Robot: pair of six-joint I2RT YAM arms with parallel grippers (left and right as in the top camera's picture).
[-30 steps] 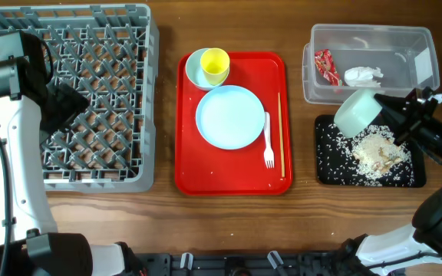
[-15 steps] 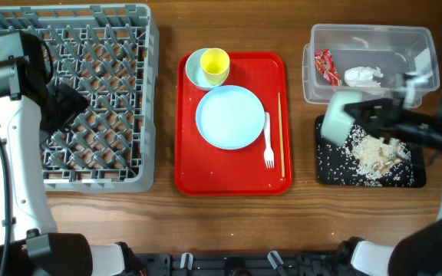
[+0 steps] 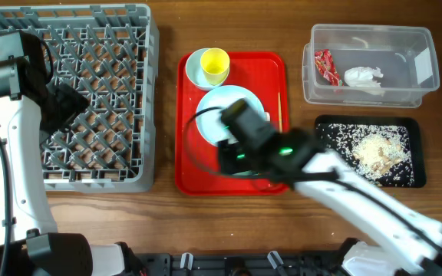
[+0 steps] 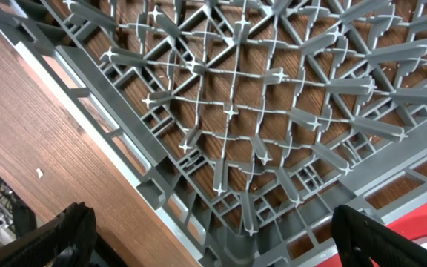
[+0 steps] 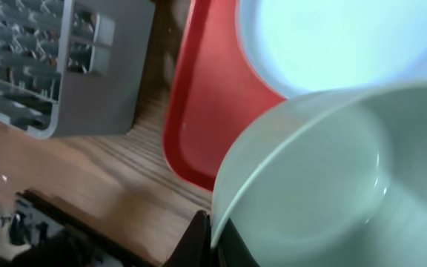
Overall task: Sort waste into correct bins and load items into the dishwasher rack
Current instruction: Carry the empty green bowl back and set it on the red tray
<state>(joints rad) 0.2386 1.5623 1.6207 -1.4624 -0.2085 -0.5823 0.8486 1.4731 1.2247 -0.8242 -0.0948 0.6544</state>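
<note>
Closest to the right wrist camera, the bowl (image 5: 332, 178) fills the view: pale green, smooth and glossy, round-rimmed, and clean inside. The right jaws are clamped on its rim, holding it in the air over the near left corner of the tray (image 3: 186, 172), a red, slick plastic rectangle with rounded corners. With the bowl empty, I judge the step in hand to be setting it down on the tray. The next move calls for lowering it onto the tray, then opening the right jaws to release it while staying clear of the left arm (image 3: 21, 115) above the rack.

Farther back on the tray lie a flat pale-blue plate (image 3: 213, 115), a thin chopstick (image 3: 279, 107) and a yellow cup (image 3: 215, 65) nested in a second bowl (image 3: 192, 69). The rack is a grey plastic lattice of crossed pegs. The left jaws are spread wide above its corner, their 2 fingers (image 4: 50, 237) holding nothing. On the counter's right, a black tray (image 3: 336, 134) holds grainy scraps, and beyond it is a clear bin (image 3: 371, 92).
</note>
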